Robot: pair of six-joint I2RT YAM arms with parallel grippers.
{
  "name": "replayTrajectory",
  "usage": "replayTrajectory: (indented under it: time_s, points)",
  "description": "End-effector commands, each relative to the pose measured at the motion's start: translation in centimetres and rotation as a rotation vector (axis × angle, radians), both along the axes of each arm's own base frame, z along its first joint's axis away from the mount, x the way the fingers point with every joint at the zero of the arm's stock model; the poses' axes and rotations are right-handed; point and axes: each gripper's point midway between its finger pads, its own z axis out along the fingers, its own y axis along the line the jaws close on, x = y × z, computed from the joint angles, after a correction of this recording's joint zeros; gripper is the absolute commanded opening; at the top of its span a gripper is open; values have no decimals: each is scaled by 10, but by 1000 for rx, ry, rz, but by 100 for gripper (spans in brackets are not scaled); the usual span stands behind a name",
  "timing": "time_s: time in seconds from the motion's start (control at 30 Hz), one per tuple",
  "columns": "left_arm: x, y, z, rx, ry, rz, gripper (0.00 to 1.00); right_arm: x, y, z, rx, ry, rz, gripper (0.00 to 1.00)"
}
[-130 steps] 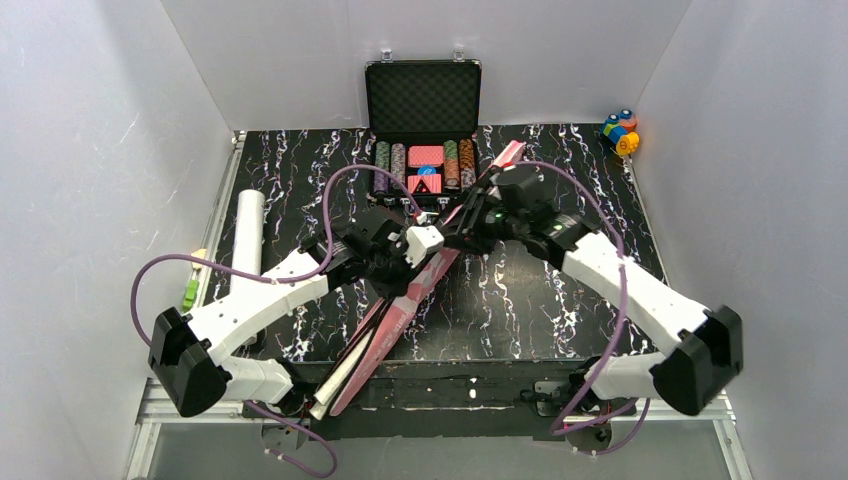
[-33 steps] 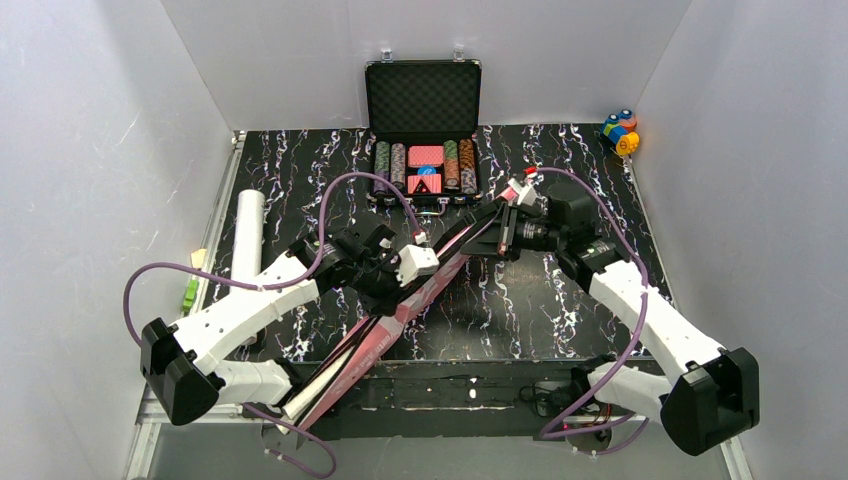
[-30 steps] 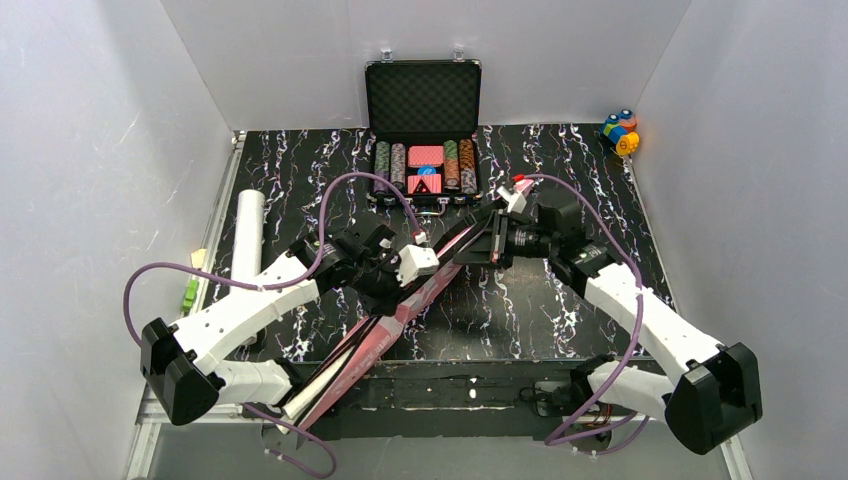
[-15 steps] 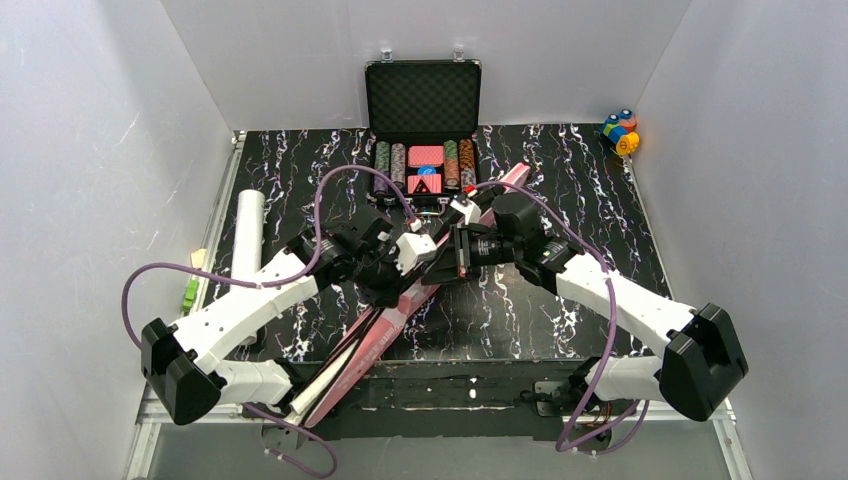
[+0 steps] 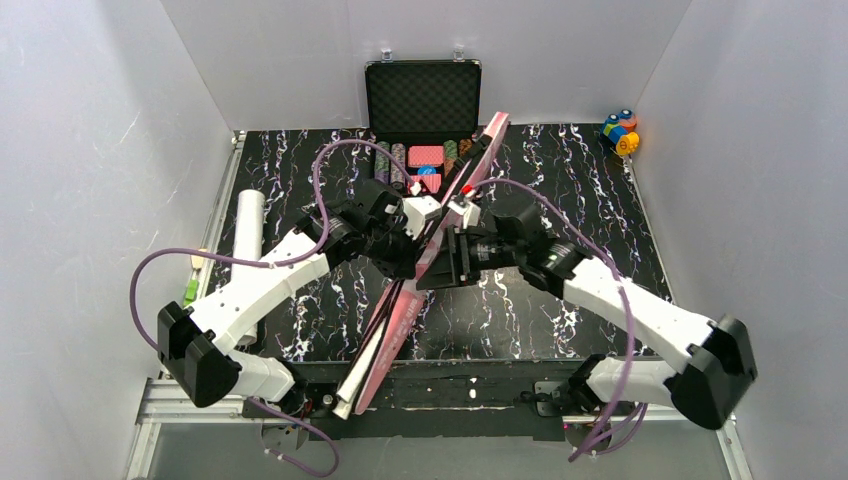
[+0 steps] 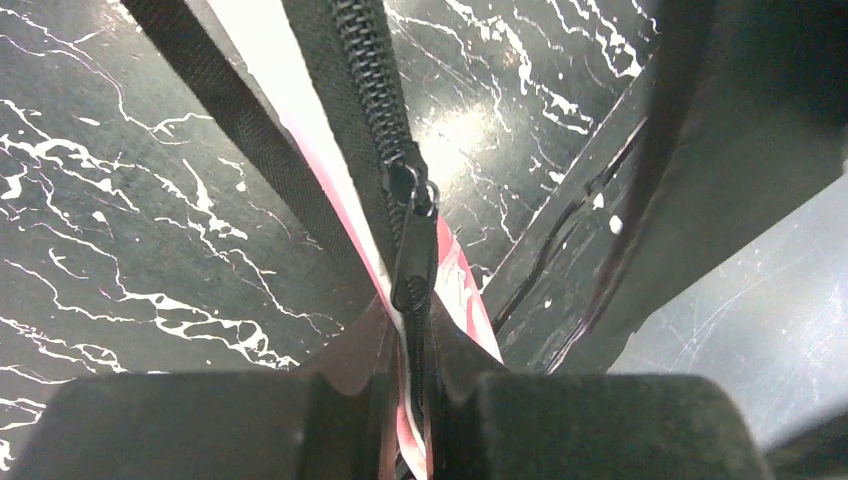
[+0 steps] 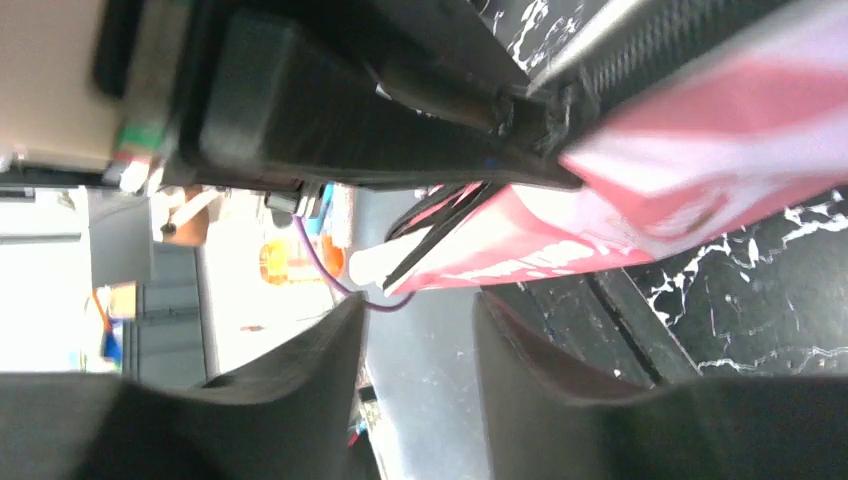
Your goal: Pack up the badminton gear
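Mid-table, the pink cover (image 5: 400,320) stood tilted on edge, head end raised toward the far side. Left jaws clamped its seam below the zipper pull (image 6: 412,255); right jaws were parted and empty, just beside. Judged step: zipping shut. Next move needed right jaws on that small pull, cover held taut.

Marbled table (image 5: 300,170) carries white tube (image 5: 247,235), chip case (image 5: 420,100) (lid open) and toy (image 5: 620,132).
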Motion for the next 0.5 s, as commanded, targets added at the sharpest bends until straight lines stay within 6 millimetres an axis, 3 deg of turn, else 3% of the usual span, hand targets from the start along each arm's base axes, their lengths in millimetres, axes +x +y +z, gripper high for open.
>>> replayTrajectory:
  time_s: [0.0, 0.1, 0.2, 0.33, 0.47]
  points:
    - [24, -17, 56, -162, -108, 55, 0, 10, -30, 21, -21, -178, -170, 64]
    - [32, -16, 62, -177, -103, 96, 0, 11, -47, 15, -61, -238, -229, 76]
    - [44, -17, 73, -195, -104, 147, 0, 11, -55, 3, -158, -299, -230, 80]
    - [59, -22, 85, -224, -82, 213, 0, 5, -38, 1, -281, -462, -184, 82]
    - [70, -28, 87, -238, -65, 259, 0, 20, -19, 16, -387, -601, -249, 84]
